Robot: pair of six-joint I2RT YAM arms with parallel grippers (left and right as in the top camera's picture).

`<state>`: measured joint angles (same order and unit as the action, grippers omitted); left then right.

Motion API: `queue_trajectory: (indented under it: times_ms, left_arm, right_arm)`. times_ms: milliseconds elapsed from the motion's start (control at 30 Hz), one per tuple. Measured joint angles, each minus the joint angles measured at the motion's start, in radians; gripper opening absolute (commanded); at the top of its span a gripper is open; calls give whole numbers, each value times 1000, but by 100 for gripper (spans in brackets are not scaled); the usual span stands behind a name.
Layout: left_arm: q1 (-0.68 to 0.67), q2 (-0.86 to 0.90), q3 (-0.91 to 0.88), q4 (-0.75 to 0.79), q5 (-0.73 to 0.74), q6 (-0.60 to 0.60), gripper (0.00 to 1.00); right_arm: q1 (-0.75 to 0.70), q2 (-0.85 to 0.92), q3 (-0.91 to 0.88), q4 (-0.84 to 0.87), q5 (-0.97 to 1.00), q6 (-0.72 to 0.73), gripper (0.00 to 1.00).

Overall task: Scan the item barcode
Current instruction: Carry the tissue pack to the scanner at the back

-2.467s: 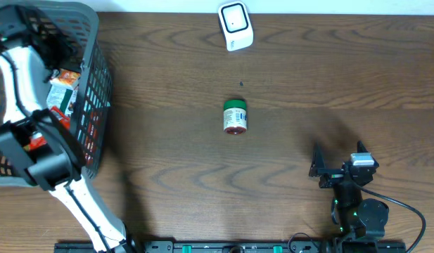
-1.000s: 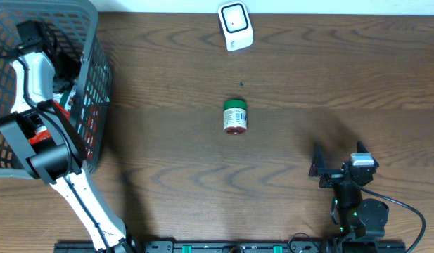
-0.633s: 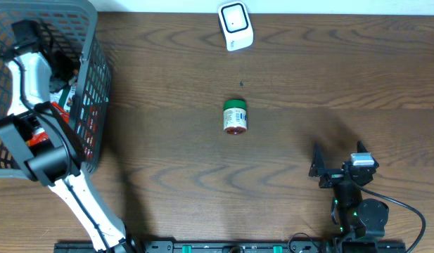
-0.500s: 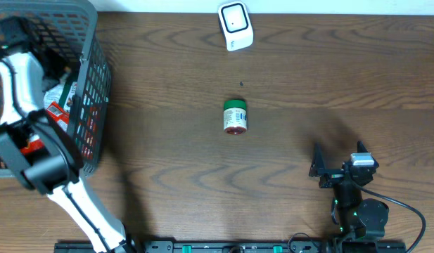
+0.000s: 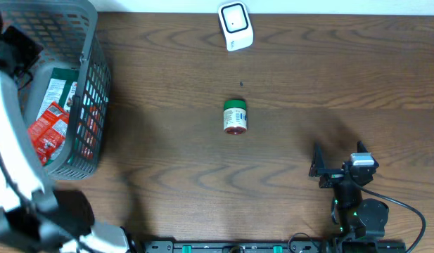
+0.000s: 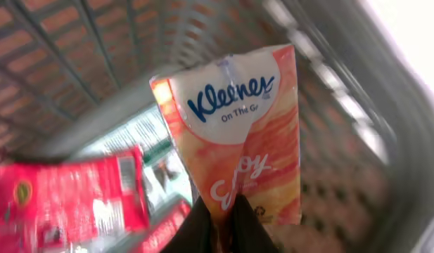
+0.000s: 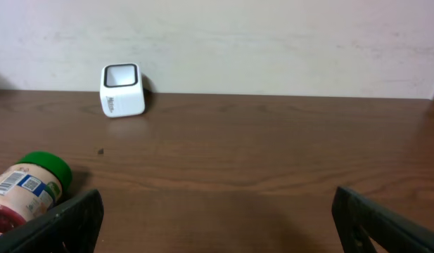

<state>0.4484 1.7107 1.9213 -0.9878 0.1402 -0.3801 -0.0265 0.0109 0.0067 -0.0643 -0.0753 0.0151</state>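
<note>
The left jaws were clamped shut on the lower edge of an orange Kleenex tissue pack, with the grey basket behind it. The right jaws stood fully open and empty, low over the bench, well apart from the white scanner.

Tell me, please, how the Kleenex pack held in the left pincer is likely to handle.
The Kleenex pack is pinched at one end by the left pincer, so it may sag or swing. Its glossy wrapper looks soft and possibly slippery; it is probably light.
</note>
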Motion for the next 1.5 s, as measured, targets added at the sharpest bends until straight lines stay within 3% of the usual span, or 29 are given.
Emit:
queue_trajectory:
  times_ms: [200, 367, 500, 667, 933, 1200, 1500]
  left_arm:
    - [-62, -168, 4, -215, 222, 96, 8]
    - [-272, -164, -12, -293, 304, 154, 8]
    - [-490, -135, -101, -206, 326, 172, 8]
    - [-772, -67, -220, 16, 334, 151, 8]
    - [-1070, 117, -250, 238, 256, 101, 8]
    - [-1198, 310, -251, 344, 97, 24, 8]
    - [-1211, 420, -251, 368, -14, -89, 9]
  right_arm:
    - [0, 0, 0, 0, 0, 0, 99]
    - [0, 0, 0, 0, 0, 0, 98]
    - [0, 0, 0, 0, 0, 1, 99]
    - [0, 0, 0, 0, 0, 1, 99]
    - [0, 0, 0, 0, 0, 1, 99]
    - [0, 0, 0, 0, 0, 0, 99]
    - [0, 0, 0, 0, 0, 1, 99]
